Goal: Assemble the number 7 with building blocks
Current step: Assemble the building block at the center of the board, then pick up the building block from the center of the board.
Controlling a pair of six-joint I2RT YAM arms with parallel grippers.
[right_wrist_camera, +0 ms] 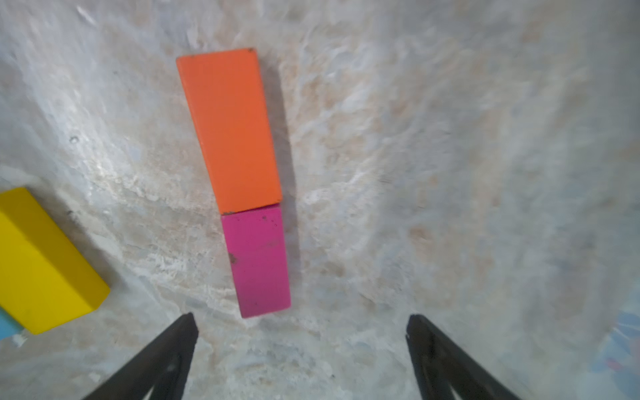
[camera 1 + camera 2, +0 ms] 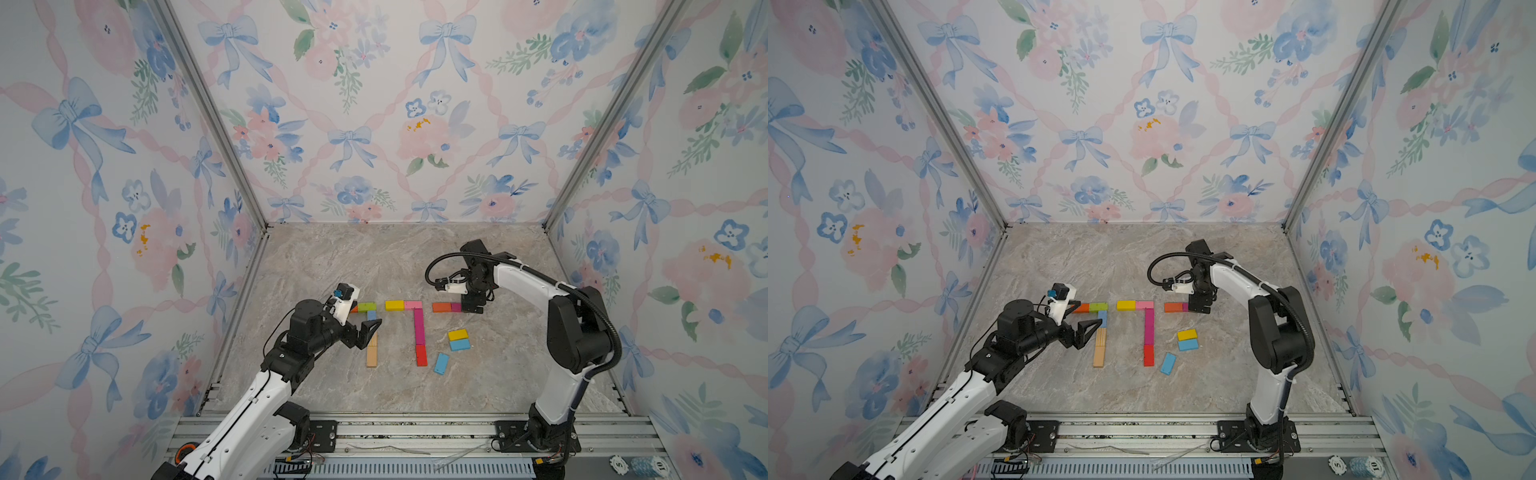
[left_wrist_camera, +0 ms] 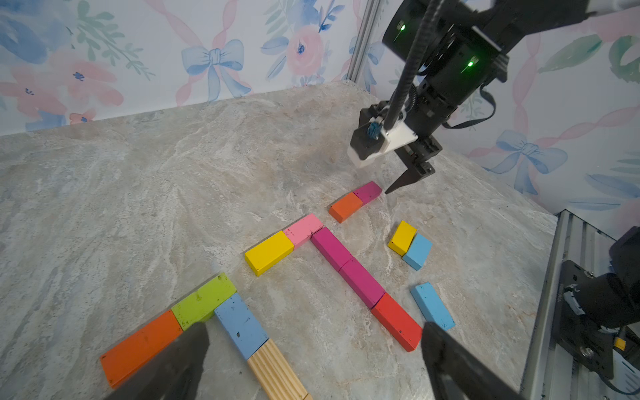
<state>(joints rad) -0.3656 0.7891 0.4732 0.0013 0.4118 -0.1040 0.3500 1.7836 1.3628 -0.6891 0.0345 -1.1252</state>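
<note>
Now right gripper (image 1: pixel 301 322) sat spread, empty, lower ctr of frame, just off magenta block (image 1: pixel 258 259); best was lifting straight up w/o nudging it. Left gripper (image 3: pixel 315 332) spread too.

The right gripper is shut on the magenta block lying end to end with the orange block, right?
No: the right gripper is open, jaws clear of the magenta block, which does lie end to end with the orange block. The right wrist view shows it.

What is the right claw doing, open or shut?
Open. The right gripper has its black fingers wide apart, nothing between them; the magenta block lies free.
</note>
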